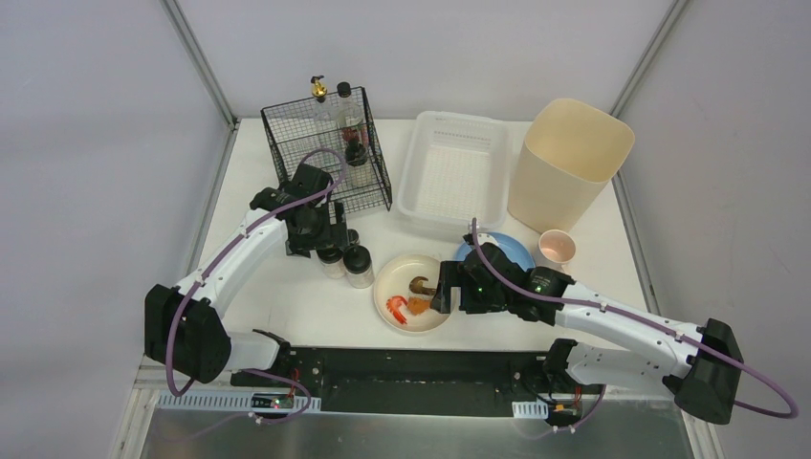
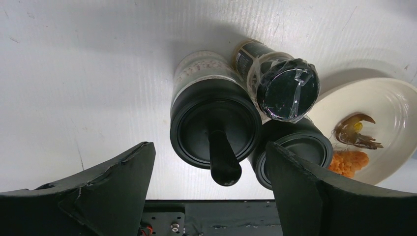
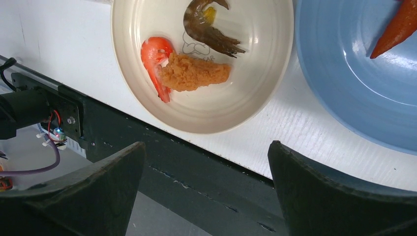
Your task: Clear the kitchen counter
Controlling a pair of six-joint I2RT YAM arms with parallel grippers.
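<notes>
The white kitchen counter (image 1: 287, 296) holds three black-lidded jars (image 1: 359, 266), a cream plate (image 1: 383, 287) and a blue plate (image 1: 507, 251). My left gripper (image 1: 320, 239) is open and empty. It hangs over the jars, with the knobbed lid (image 2: 215, 129) between its fingers (image 2: 209, 147). A taped-cap bottle (image 2: 287, 91) and another lid (image 2: 295, 152) touch it. My right gripper (image 1: 442, 287) is open and empty (image 3: 206, 145), above the near edge of the cream plate (image 3: 246, 59). The plate holds a red shrimp (image 3: 155, 59), a fried piece (image 3: 194, 73) and a brown shrimp (image 3: 206, 29).
A black wire basket (image 1: 330, 153) with bottles stands at the back left. A white slotted basket (image 1: 454, 172), a beige bin (image 1: 569, 163) and a pink cup (image 1: 558, 247) are to its right. An orange-red piece (image 3: 401, 24) lies on the blue plate (image 3: 354, 88).
</notes>
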